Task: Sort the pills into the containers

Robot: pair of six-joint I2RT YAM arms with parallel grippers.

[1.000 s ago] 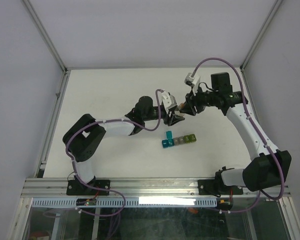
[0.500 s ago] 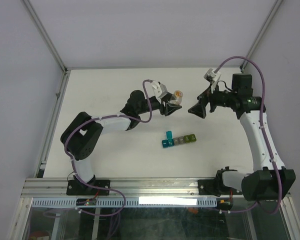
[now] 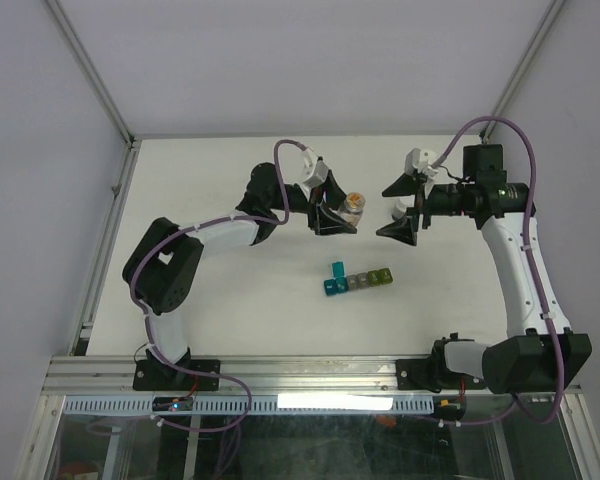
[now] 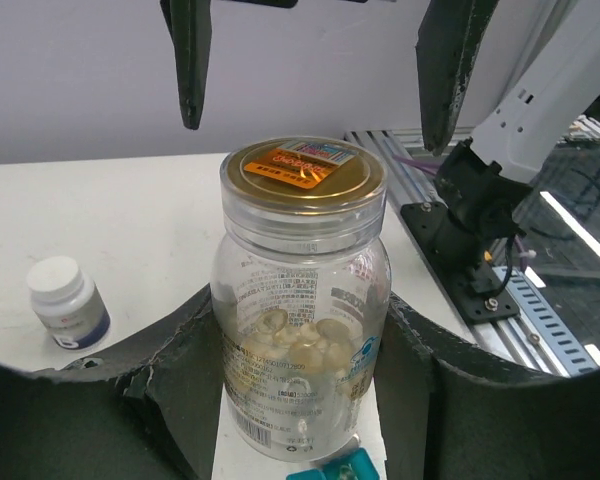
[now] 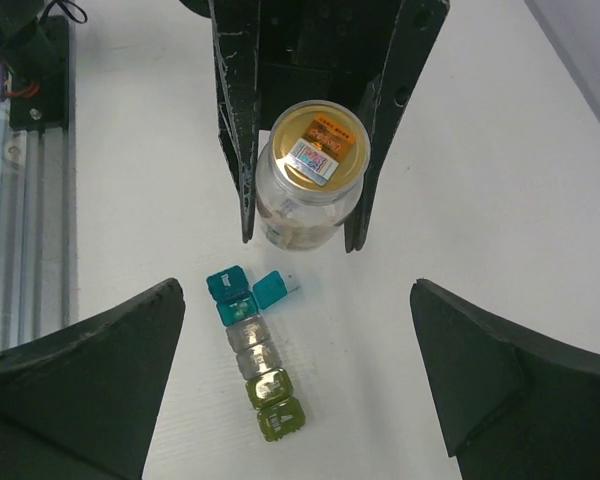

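- My left jaws pinched a clear bottle (image 4: 300, 300) by its sides; its gold cap was on and pale pills (image 4: 295, 345) lay heaped at its bottom.
- My right jaws stood spread wide and held nothing, facing that bottle from the right of the top view and apart from it.
- The containers (image 3: 358, 280), a strip running teal to yellow-green, lay on the bench (image 3: 210, 310) just below the middle of the top view, under the bottle. One blue piece stuck out at the strip's left end.
- A white-capped bottle (image 4: 68, 302) stood at the lower left of the left wrist view.

A robot lab cell (bare white walls (image 3: 40, 150)): white table (image 3: 230, 300), aluminium rail (image 3: 310, 372).
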